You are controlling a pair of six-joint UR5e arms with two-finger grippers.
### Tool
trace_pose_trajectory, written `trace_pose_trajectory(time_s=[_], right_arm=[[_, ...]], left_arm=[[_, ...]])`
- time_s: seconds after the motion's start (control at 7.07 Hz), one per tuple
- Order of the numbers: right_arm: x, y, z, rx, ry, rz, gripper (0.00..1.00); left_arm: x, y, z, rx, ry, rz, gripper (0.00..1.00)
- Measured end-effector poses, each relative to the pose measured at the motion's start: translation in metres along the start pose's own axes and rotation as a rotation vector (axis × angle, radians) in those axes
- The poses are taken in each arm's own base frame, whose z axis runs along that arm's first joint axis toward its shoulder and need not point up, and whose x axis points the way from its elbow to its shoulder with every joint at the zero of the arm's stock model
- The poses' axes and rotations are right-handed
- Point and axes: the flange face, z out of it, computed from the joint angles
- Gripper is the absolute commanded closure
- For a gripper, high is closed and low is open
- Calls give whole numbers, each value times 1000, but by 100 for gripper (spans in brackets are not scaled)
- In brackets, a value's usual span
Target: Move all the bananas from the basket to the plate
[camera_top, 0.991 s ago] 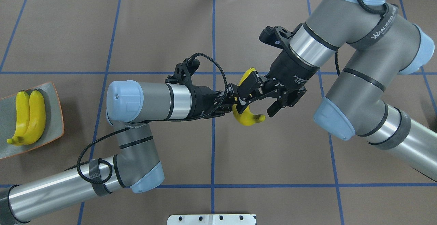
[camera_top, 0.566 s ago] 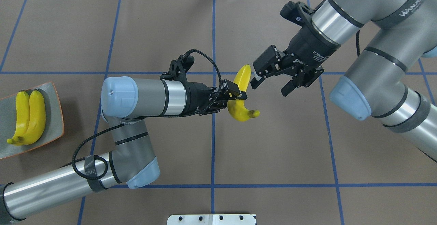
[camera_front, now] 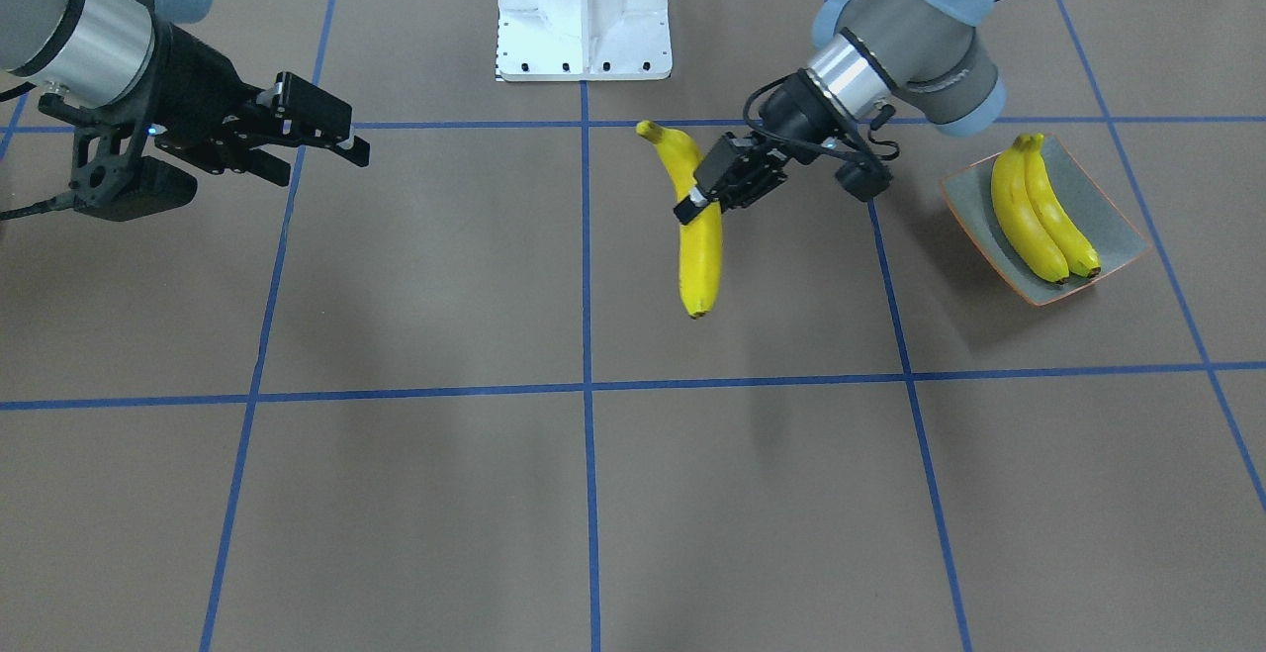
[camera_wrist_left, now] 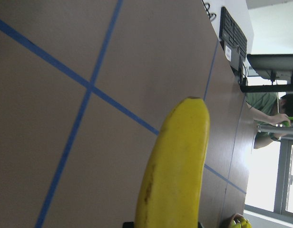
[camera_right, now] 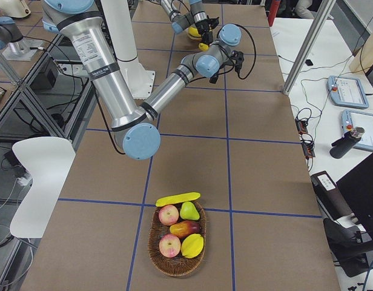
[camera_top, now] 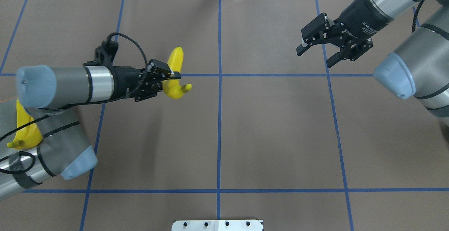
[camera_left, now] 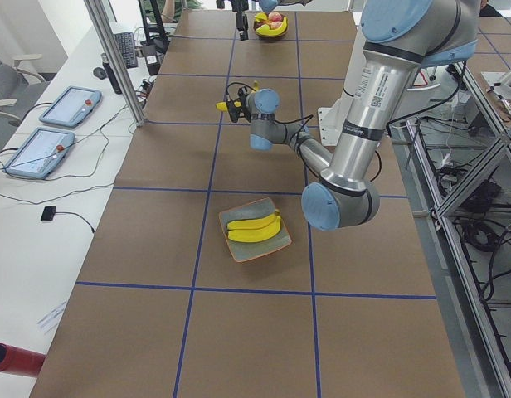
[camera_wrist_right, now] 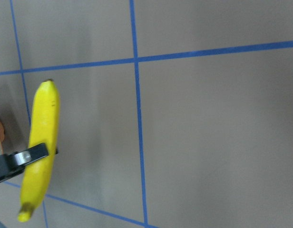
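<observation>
My left gripper (camera_top: 170, 81) is shut on a yellow banana (camera_top: 175, 61) and holds it above the table, left of centre. It also shows in the front view (camera_front: 707, 195) with the banana (camera_front: 698, 261) gripped round its middle. The grey-green plate (camera_front: 1110, 222) holds two bananas (camera_front: 1039, 212); overhead, my left arm hides most of it. My right gripper (camera_top: 315, 55) is open and empty at the back right. The basket (camera_right: 151, 239) shows in the right view with one banana (camera_right: 177, 198) across its rim.
The basket also holds apples (camera_right: 169, 214), a pear and other fruit. The robot's white base plate (camera_front: 584, 9) stands at the table's near edge. Blue tape lines grid the brown table.
My left arm has carried the banana left, toward the plate side. My right gripper has pulled away from the banana to the back right and stays open.
</observation>
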Motion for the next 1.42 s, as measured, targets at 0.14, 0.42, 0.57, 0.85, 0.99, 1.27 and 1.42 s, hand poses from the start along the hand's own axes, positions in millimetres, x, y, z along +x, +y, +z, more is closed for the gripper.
trace_pose_trajectory(time_s=[0.14, 0.42, 0.57, 0.85, 0.99, 1.27, 1.42], right_arm=[[11, -6, 1, 41, 32, 17, 0], [22, -14, 5, 84, 70, 33, 0], [25, -17, 6, 93, 80, 39, 0], [30, -20, 9, 102, 92, 47, 0], [33, -21, 9, 110, 100, 51, 0], [40, -23, 11, 123, 115, 59, 0], [44, -24, 13, 124, 121, 64, 0]], left_arm=[[-21, -27, -29, 67, -51, -19, 100], [-67, -68, -77, 184, -159, -62, 100], [-91, -83, -97, 229, -204, -83, 100], [-135, -104, -138, 315, -272, -114, 100], [-152, -110, -155, 354, -296, -118, 100], [-180, -115, -175, 404, -340, -125, 100], [-189, -115, -179, 411, -359, -128, 100]])
